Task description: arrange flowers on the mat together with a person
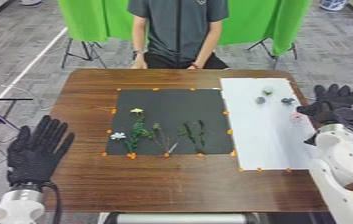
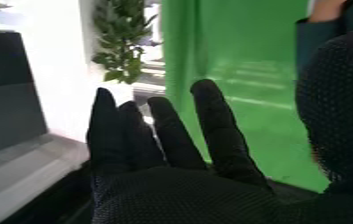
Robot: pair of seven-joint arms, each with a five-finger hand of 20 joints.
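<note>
Beside the white mat point(image 1: 266, 137), the released right robot hand point(image 1: 335, 104) is risking bumping the pink flower point(image 1: 297, 117) through closeness

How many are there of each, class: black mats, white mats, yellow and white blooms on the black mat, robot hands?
Black mat: 1
White mat: 1
Yellow bloom: 1
White bloom: 1
Hands (left hand, right hand): 2
Total: 6
</note>
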